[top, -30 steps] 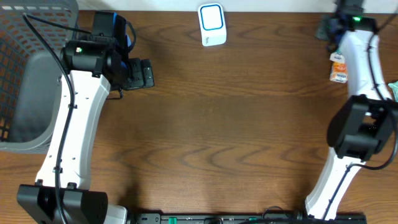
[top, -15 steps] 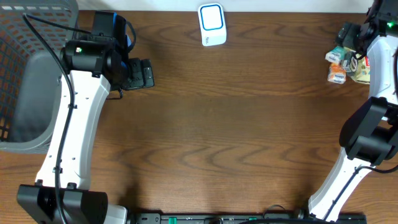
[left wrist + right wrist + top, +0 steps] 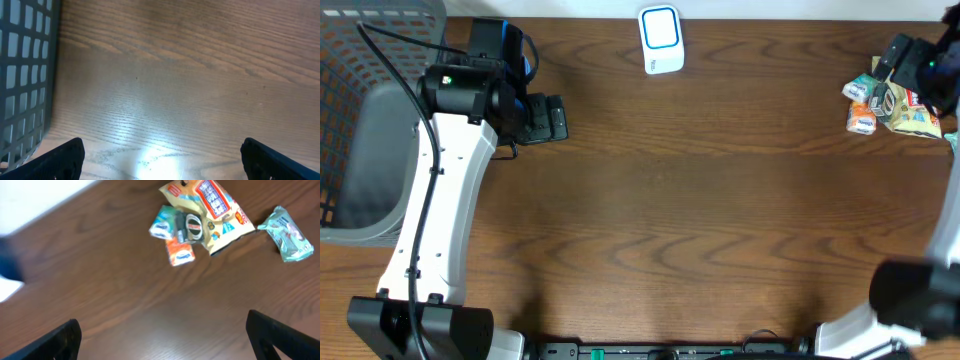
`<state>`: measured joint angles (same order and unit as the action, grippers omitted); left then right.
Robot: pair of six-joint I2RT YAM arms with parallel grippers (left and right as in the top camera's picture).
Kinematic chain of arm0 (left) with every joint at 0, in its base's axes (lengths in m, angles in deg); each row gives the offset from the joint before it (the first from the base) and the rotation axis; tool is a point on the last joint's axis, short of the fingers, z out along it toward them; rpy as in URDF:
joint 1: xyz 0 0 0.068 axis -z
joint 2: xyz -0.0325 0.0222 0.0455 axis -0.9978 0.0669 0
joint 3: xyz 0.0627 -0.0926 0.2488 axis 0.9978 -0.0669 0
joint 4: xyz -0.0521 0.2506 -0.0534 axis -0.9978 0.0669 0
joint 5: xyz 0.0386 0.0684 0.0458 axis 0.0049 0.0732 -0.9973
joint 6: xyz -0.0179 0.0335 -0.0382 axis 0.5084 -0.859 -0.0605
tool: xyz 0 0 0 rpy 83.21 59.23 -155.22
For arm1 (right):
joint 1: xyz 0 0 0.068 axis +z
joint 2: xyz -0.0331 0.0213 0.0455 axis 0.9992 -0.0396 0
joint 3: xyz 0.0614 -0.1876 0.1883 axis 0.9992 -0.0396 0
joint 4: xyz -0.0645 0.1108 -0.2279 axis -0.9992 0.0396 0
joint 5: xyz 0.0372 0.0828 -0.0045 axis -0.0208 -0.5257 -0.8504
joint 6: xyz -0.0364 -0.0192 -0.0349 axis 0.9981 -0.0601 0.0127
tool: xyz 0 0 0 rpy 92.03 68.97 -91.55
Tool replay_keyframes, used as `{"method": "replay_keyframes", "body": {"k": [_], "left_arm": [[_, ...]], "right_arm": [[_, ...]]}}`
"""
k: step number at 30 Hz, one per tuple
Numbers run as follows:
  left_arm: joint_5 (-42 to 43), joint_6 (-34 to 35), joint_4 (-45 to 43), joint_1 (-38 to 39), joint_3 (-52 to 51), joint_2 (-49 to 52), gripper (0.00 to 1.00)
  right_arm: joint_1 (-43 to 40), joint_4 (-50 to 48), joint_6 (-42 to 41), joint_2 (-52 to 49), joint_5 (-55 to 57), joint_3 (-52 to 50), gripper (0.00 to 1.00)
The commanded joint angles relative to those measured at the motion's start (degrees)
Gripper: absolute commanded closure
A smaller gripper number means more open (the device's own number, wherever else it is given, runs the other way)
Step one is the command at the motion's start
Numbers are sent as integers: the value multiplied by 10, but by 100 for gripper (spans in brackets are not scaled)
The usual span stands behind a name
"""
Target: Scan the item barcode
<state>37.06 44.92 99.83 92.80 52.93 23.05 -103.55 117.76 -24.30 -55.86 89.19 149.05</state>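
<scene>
The worktop (image 3: pixel 720 200) is brown wood-grain, smooth, with a soft sheen that throws back a bright patch of light in the left wrist view. The basket (image 3: pixel 350 40) looks like matt grey plastic, moulded as an open lattice. The scanner (image 3: pixel 661 39) has a smooth white plastic shell, slightly glossy. The packets (image 3: pixel 215 205) are crinkled printed film, shiny; the teal wrapper (image 3: pixel 286 233) beside them is creased likewise. The left arm (image 3: pixel 435 210) wears smooth white plastic covers with matt black joints, and the left end effector (image 3: pixel 162 157) has matt black fingers (image 3: pixel 60 160).
</scene>
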Motion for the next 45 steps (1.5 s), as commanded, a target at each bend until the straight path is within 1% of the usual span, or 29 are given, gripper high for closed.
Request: {"method": "replay_keyframes", "body": {"k": [1,3,6,7,8,10,12,15,19,24,26,30,40,45], "left_arm": [[-3,-3,2,-1,-1,3,2],[-3,-3,2,-1,-1,3,2],[-3,-3,2,-1,-1,3,2],[-3,-3,2,-1,-1,3,2],[-3,-3,2,-1,-1,3,2],[-3,-3,2,-1,-1,3,2],[-3,-3,2,-1,-1,3,2],[-3,-3,2,-1,-1,3,2],[-3,-3,2,-1,-1,3,2],[-3,-3,2,-1,-1,3,2],[-3,-3,2,-1,-1,3,2],[-3,-3,2,-1,-1,3,2],[-3,-3,2,-1,-1,3,2],[-3,-3,2,-1,-1,3,2]], "right_arm": [[34,-16,-26,94,-11,-97,1],[56,-49,-22,165,-26,-181,1],[97,-114,-22,294,-69,-319,1],[118,-136,-23,351,-75,-376,1],[123,-137,-23,367,-74,-389,1],[143,-127,-23,435,-74,-447,1],[144,-106,-23,463,-74,-467,1],[144,-41,-23,501,-74,-485,1],[144,35,-22,513,-74,-485,1],[144,79,-23,512,-74,-485,1],[149,80,-22,512,-73,-485,1],[153,82,-20,512,-38,-485,1],[170,80,-20,508,-42,-485,1],[170,63,-11,513,-41,-490,1]]}}
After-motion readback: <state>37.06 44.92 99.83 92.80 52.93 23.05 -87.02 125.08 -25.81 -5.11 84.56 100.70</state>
